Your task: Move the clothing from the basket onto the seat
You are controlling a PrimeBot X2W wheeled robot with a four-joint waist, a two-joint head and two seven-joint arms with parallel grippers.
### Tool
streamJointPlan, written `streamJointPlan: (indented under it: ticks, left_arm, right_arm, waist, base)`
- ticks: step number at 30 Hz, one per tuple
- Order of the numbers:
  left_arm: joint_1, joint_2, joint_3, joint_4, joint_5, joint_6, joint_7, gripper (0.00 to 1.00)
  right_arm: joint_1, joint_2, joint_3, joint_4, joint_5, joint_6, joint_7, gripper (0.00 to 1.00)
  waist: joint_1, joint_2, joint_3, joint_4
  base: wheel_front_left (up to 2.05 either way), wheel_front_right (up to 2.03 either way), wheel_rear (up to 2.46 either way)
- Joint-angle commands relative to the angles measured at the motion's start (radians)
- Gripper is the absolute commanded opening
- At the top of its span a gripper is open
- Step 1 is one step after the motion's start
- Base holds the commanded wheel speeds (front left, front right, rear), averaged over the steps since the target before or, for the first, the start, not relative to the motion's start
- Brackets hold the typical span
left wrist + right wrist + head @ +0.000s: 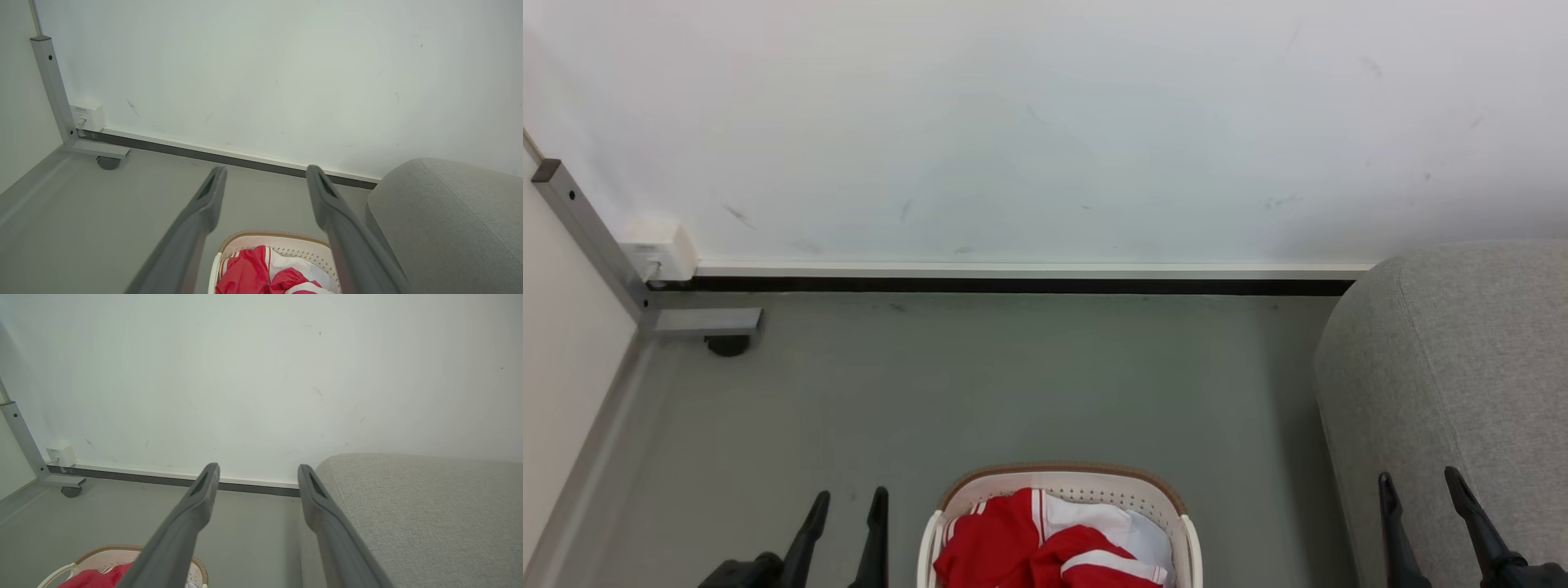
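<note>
Red clothing with white bands lies bunched in the cream basket at the bottom centre of the head view; the same clothing and basket sit between my left fingers in the left wrist view. The light-grey seat rises at the right, also large in the right wrist view. My left gripper stands open, empty, left of the basket. My right gripper is open, empty, in front of the seat. The basket's near part is cut off by the frame.
A white wall with a dark skirting strip runs behind the grey floor. A metal frame leg with a castor and a small white socket box stand at the far left.
</note>
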Motion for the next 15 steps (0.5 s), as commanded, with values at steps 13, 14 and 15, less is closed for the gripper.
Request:
streamJointPlan:
  ticks: [13,14,15]
  left_arm:
    - [-0.024,0.009,0.001,-0.009,0.026,0.001,-0.001,1.0]
    - [-0.036,0.012,-0.005,-0.008,0.029,0.001,-0.001,1.0]
    - [-0.047,0.015,-0.011,-0.007,0.029,0.001,-0.001,1.0]
  right_arm:
    - [-0.044,-0.005,0.032,-0.019,0.049,-0.002,0.0,1.0]
    - [-0.049,-0.005,0.034,-0.022,0.052,-0.002,0.0,1.0]
    - [-0.057,-0.005,0.038,-0.025,0.055,-0.002,0.0,1.0]
  waist:
    - [0.0,-0.0001,0.065,-0.102]
    - [0.0,-0.0001,0.078,-0.113]
    - [0.0,-0.0001,0.093,-0.124]
  base:
    - [0.0,0.0,0.0]
    - [0.0,0.0,0.0]
    - [0.0,0.0,0.0]
